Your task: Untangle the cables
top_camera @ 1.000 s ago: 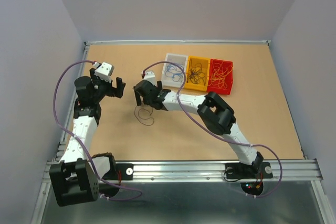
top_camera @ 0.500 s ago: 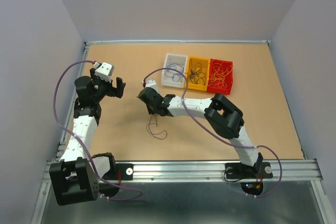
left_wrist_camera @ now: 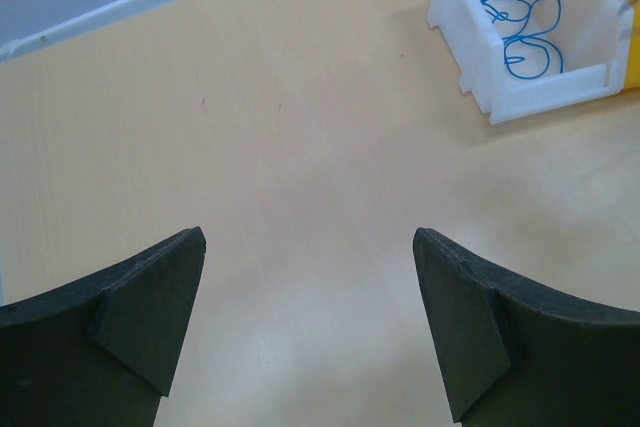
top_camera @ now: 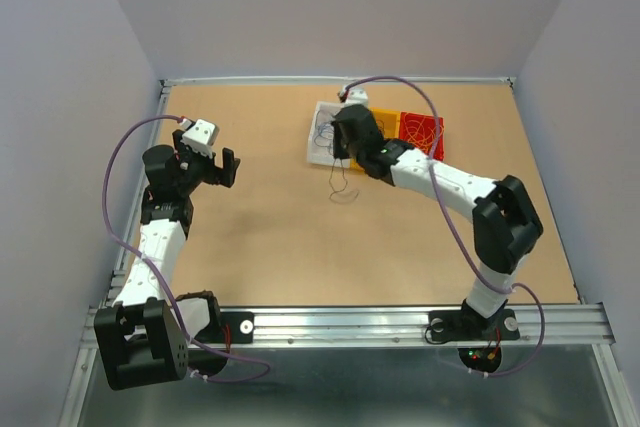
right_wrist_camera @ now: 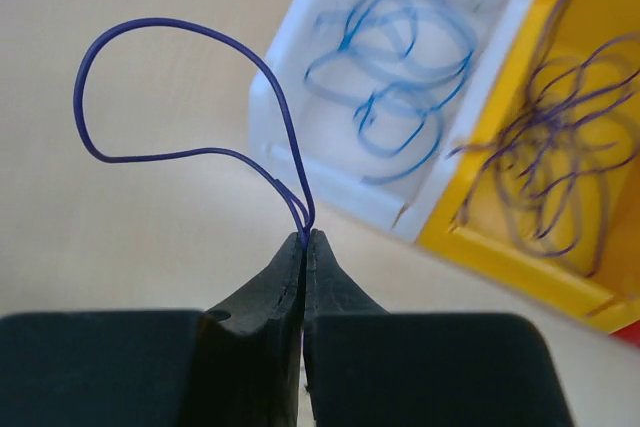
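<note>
- Top external view: the right claw (top_camera: 343, 150) hangs over the far part of the table (top_camera: 300, 247), at the near edge of the white bin (top_camera: 314, 143), with the arm lying across much of the bin row.
- That arm hides most of the yellow bin (right_wrist_camera: 500, 252); the red bin (top_camera: 432, 137) shows only in part.
- Right wrist view: the right claw is pinched tight on a single purple wire (right_wrist_camera: 180, 22).
- Blue wires (right_wrist_camera: 400, 107) lie in the white bin, and dark wires (right_wrist_camera: 560, 167) in the yellow one, both out of focus.
- From the fingertips the purple wire runs up and left, curling into one open loop; from above it trails towards the table's near edge.
- Whether its lower end touches the table cannot be told.
- The left claw (left_wrist_camera: 310, 247) stands wide apart, holding nothing, over bare wood well to the left.
</note>
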